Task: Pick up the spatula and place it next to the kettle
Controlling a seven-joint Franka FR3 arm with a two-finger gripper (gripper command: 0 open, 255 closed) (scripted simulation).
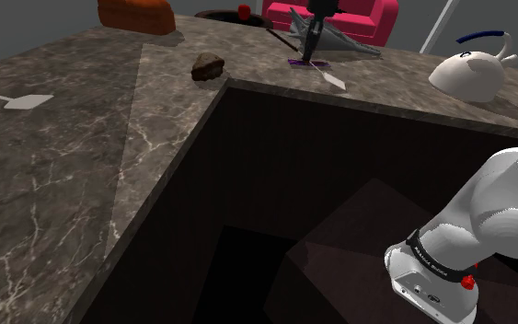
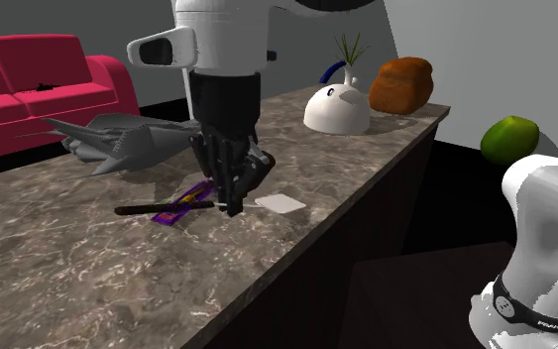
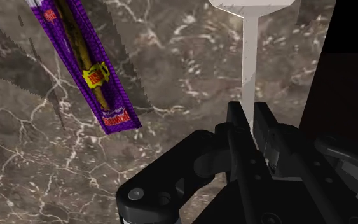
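Observation:
The spatula has a white blade (image 2: 283, 203) and a thin white shaft (image 3: 250, 57) that runs back into a dark handle (image 2: 153, 209). My black gripper (image 3: 250, 124) is shut on the shaft just behind the blade. Seen from the shoulder view, the gripper (image 1: 312, 51) stands on the counter's far stretch with the blade (image 1: 333, 81) sticking out toward the camera. Whether the spatula rests on the marble or hangs just above it, I cannot tell. The white kettle (image 1: 468, 72) with a dark blue handle sits further along the counter, toward the shoulder view's right; in the second exterior view the kettle (image 2: 336, 109) stands beyond the gripper (image 2: 235, 203).
A purple candy wrapper (image 3: 91, 70) lies beside the spatula. A grey angular object (image 2: 118, 139) sits behind it and a brown loaf (image 2: 400, 84) past the kettle. A small brown lump (image 1: 208, 66) and a second white spatula (image 1: 27, 101) lie on the near counter. The counter edge (image 1: 358, 106) drops off close by.

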